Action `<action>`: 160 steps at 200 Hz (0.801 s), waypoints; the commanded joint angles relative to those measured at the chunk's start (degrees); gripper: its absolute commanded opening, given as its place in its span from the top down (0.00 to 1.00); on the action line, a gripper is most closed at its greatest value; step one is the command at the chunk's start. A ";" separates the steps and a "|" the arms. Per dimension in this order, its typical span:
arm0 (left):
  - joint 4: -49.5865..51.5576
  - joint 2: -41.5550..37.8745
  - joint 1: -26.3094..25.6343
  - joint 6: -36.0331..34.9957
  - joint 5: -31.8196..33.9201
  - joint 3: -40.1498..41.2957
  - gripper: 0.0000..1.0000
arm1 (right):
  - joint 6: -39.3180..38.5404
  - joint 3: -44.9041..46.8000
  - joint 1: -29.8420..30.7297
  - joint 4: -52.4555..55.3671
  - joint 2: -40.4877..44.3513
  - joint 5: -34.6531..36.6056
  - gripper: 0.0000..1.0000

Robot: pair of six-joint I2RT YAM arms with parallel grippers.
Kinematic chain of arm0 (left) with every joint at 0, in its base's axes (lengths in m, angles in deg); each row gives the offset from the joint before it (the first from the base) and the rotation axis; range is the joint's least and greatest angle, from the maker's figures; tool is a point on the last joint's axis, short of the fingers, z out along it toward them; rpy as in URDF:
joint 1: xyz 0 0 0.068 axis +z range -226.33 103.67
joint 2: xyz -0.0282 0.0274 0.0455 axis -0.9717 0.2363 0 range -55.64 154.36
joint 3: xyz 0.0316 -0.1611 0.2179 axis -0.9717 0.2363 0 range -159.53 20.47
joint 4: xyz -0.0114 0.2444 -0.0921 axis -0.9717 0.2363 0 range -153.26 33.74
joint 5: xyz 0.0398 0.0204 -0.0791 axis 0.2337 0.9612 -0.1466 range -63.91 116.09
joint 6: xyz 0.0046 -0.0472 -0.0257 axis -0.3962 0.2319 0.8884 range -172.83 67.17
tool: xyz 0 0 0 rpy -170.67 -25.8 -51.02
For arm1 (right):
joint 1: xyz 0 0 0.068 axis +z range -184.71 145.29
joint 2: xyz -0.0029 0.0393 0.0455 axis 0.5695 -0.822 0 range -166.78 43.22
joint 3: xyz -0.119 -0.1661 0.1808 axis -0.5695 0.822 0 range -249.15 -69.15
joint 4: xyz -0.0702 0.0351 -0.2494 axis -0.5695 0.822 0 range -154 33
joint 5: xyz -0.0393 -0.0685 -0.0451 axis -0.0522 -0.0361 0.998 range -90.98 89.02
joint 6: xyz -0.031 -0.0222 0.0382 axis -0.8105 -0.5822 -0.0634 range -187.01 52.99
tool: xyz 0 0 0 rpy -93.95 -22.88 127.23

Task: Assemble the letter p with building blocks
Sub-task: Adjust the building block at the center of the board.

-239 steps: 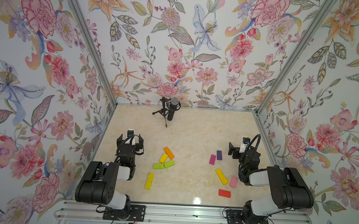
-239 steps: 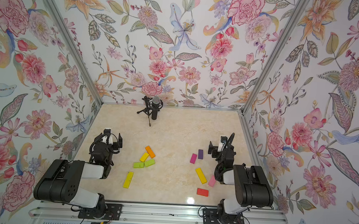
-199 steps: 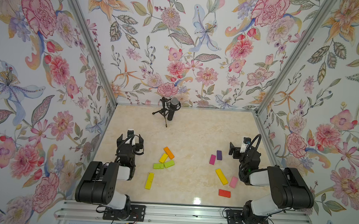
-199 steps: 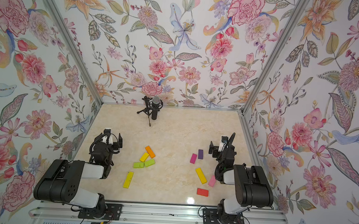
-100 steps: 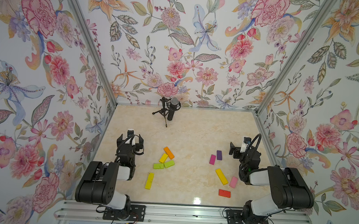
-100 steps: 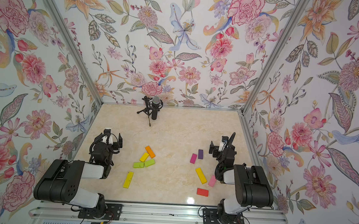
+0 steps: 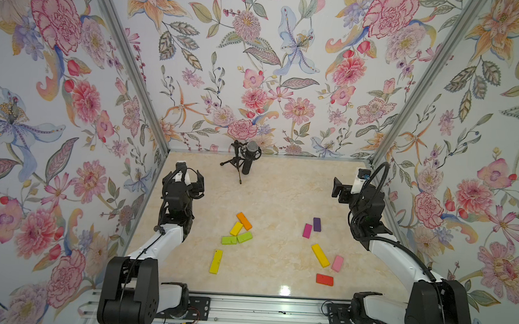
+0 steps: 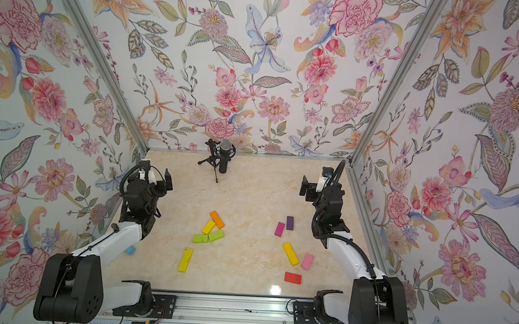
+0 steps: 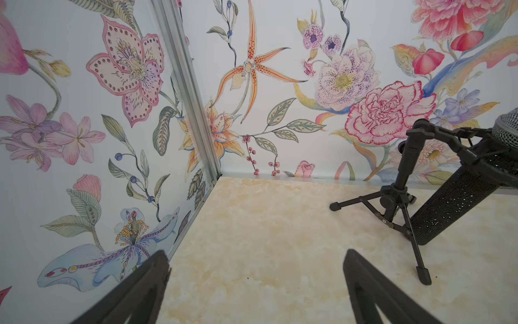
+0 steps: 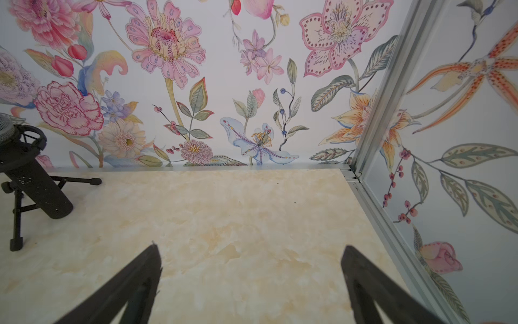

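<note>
Over the cream marbled bench (image 7: 280,197), my left jaws and right jaws both stand spread wide, empty, touching nothing; the small flat coloured building blocks (image 7: 320,255) lie scattered mid-bench between my arms, untouched.

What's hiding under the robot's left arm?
A small light-blue block peeks out beneath the left arm in a top view. The arm covers part of it, so its whole shape cannot be seen.
</note>
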 commanded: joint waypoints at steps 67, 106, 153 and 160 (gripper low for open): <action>31.03 -2.75 -2.57 15.34 -11.94 -8.55 0.10 | 9.79 -25.02 18.62 41.90 -23.63 -23.55 0.03; 32.27 -1.47 -4.97 19.60 -18.23 -8.64 0.10 | 9.31 -26.79 26.79 41.93 -29.67 -23.64 0.06; 34.30 8.74 -9.82 22.78 -22.12 -12.95 0.11 | 1.65 -27.97 37.62 41.62 -33.17 -18.88 0.09; 33.93 9.98 -10.46 23.66 -22.37 -13.36 0.11 | 0.64 -27.69 38.80 40.95 -33.29 -17.85 0.10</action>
